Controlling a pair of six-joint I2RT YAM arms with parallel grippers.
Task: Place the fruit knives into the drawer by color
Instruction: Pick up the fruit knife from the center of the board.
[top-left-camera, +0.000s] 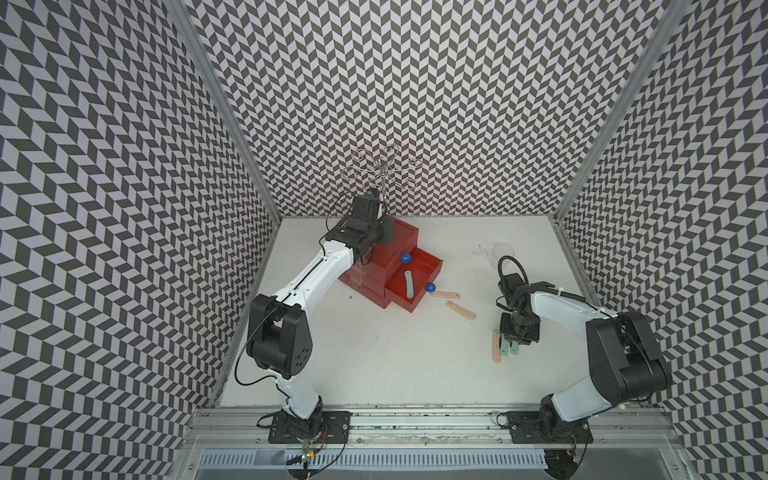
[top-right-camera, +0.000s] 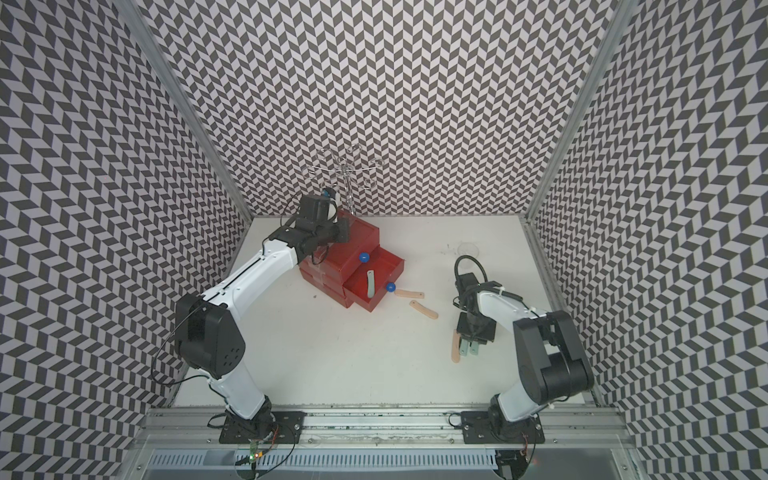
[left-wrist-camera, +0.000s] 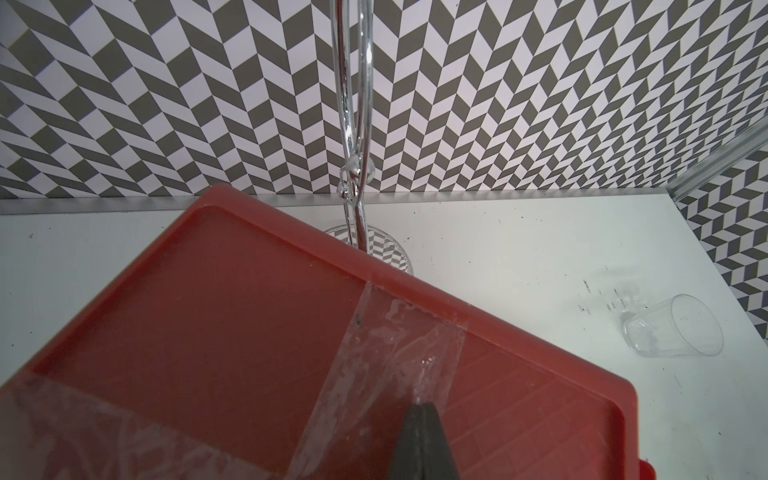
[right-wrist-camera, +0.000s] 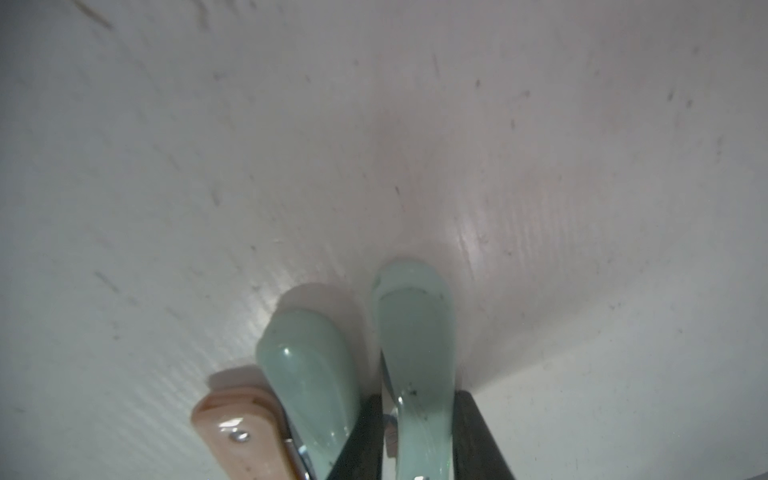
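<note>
Left arm: reaching back; my left gripper (left-wrist-camera: 420, 419) is pressed together, tip on the drawer (left-wrist-camera: 232, 311) top.
Right arm: bent, right gripper (right-wrist-camera: 417, 401) pointing down at the surface (right-wrist-camera: 415, 124), pinching a pale teal knife (right-wrist-camera: 411, 324) lying there.

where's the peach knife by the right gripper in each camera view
top view: peach knife lies on the table right of centre, beside the right gripper.
top view: same spot, slightly further left in the picture.
left wrist: not in it.
right wrist: close up, beside the spare teal knife.
shared landmark: the teal knife between the gripper's fingers.
</note>
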